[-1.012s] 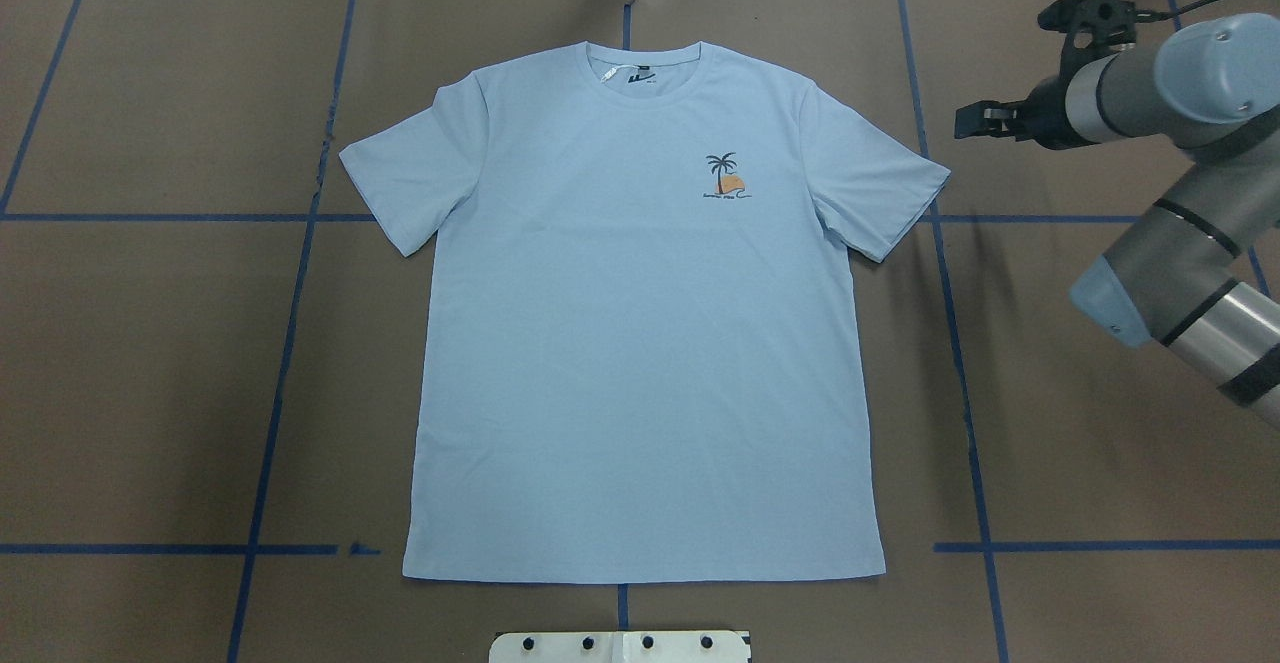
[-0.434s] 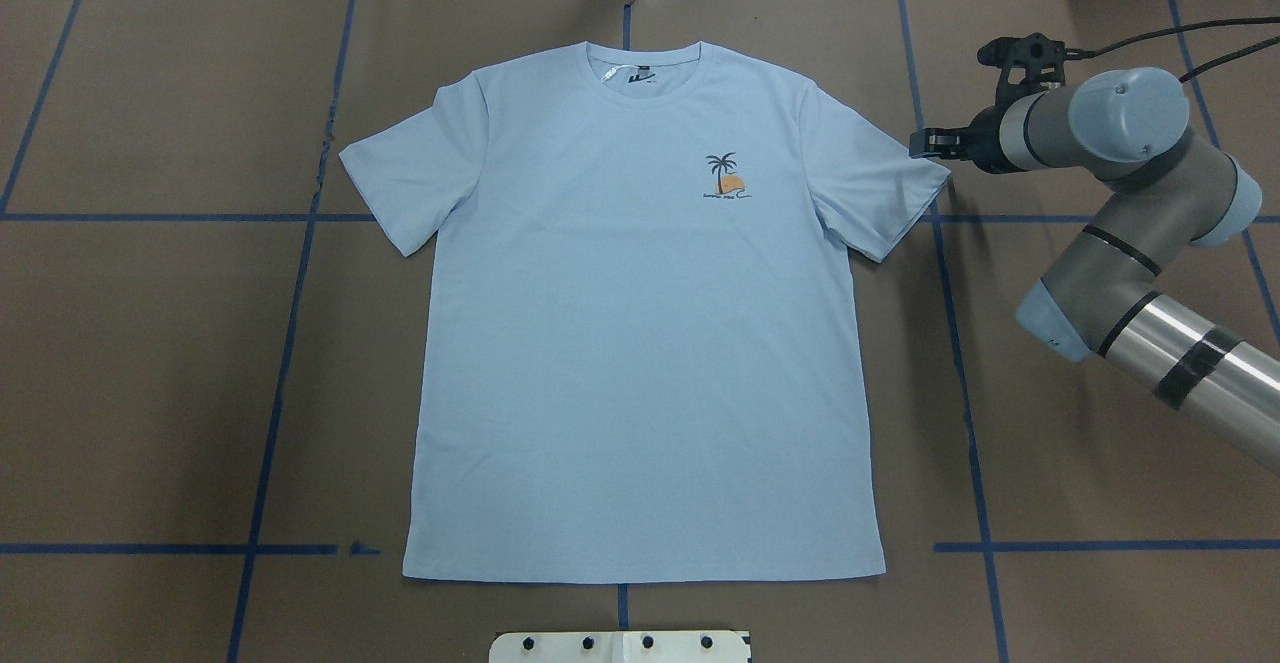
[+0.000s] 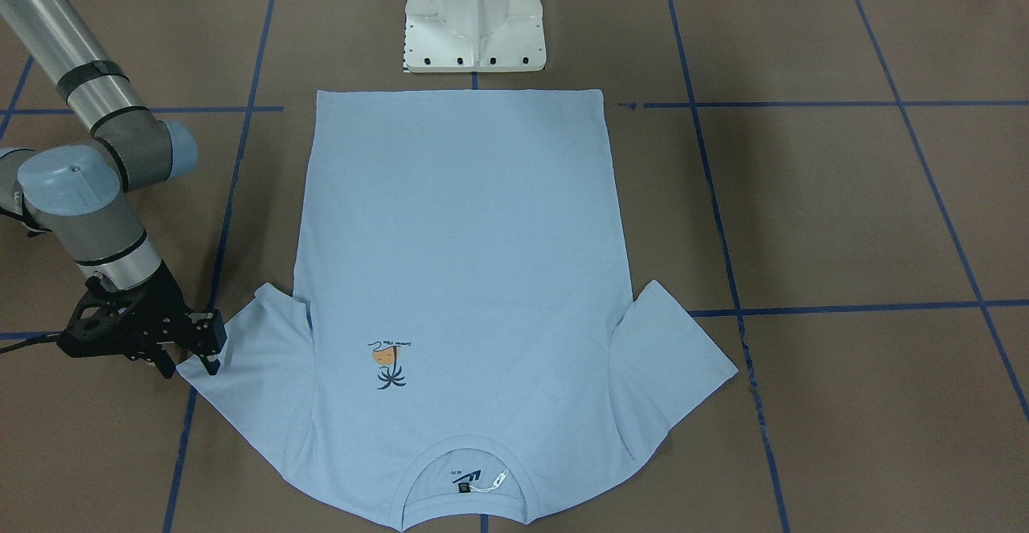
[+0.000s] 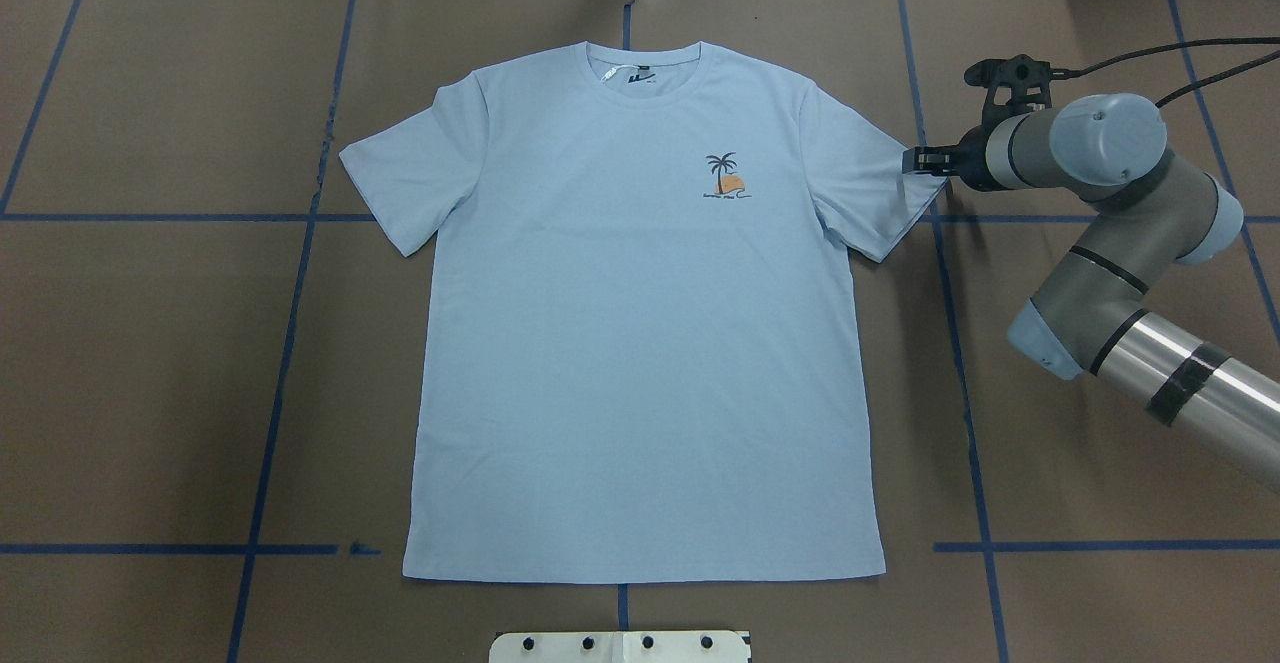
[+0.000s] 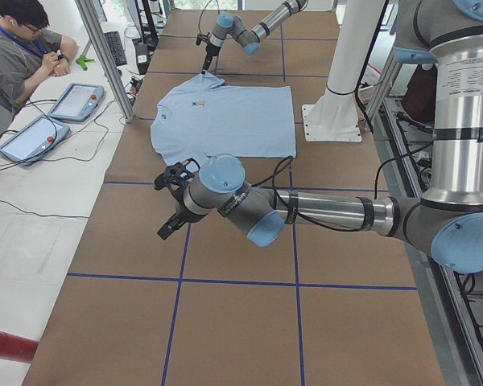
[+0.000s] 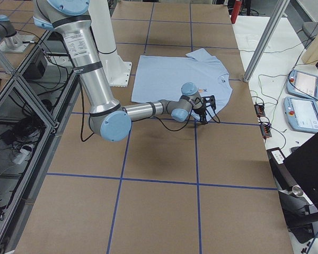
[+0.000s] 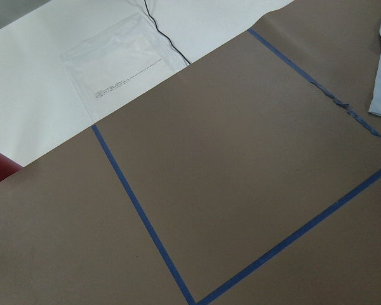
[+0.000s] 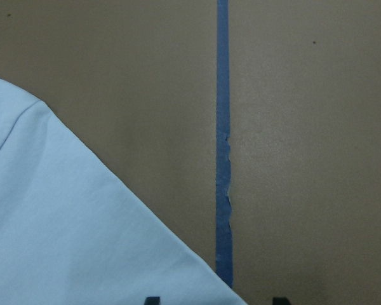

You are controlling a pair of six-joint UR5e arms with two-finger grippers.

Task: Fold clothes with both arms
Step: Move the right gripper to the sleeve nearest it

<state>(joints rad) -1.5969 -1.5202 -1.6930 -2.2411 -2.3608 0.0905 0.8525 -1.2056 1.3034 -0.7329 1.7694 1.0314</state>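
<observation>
A: Though the neck label (image 3: 465, 481) shows, can you read it?
B: No, too small. Shirt (image 4: 640, 343) lies flat on the bench (image 4: 150, 393); right end effector (image 4: 912, 160) gapes at its sleeve tip, holding nothing. Left end effector (image 5: 165, 229): wide open, empty.

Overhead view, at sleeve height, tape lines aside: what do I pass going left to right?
T-shirt sleeve on the view's left → palm print → other sleeve → right gripper, at that sleeve's tip → right arm.
</observation>
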